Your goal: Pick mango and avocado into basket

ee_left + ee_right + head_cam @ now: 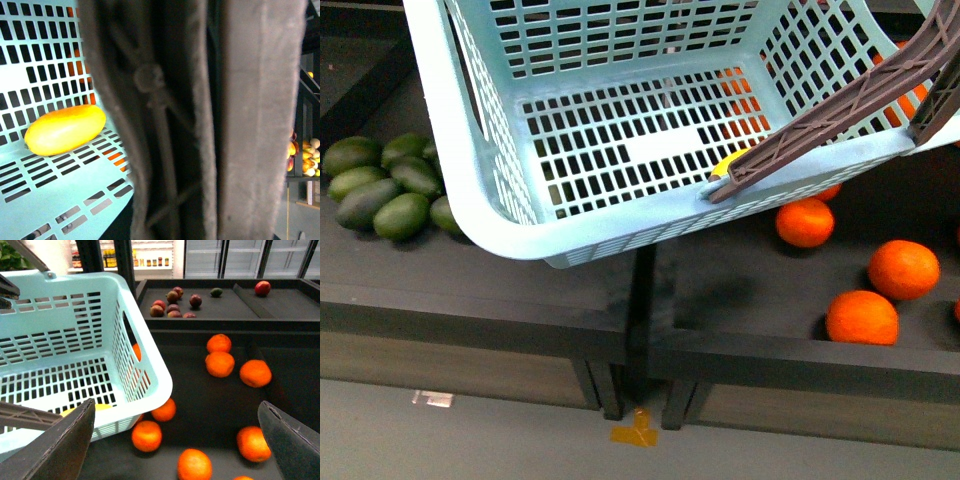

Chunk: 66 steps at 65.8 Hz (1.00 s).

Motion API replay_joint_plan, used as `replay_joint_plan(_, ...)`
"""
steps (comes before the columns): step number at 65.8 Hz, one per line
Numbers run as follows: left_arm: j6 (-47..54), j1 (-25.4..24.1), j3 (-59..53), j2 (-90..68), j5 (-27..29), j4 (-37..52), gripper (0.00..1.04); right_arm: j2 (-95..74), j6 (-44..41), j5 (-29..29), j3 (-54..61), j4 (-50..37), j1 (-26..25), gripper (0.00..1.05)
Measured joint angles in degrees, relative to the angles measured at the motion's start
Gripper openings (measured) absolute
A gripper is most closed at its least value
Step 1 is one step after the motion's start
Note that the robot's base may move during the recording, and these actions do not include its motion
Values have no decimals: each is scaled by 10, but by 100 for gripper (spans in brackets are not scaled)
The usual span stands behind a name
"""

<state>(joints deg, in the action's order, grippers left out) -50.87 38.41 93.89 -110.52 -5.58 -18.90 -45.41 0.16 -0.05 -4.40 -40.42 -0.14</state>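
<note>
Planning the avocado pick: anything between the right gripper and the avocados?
Likely yes: the raised basket hangs between them. The avocados lie on its left, the right gripper, jaws open, over the oranges on its right.

Nothing legible, whether word, number or brand, appeared in any view. A small white tag on the grey floor was too small to read. The white rectangle in the bottom of the light aqua slotted plastic basket showed nothing readable. Labels on the distant shelf bottles were blurred.
</note>
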Motion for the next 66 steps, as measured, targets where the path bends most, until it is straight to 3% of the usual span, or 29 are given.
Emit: replay_joint_plan(66, 2, 0, 0, 0, -1, 0, 15, 0, 0, 1, 0, 0, 0, 96)
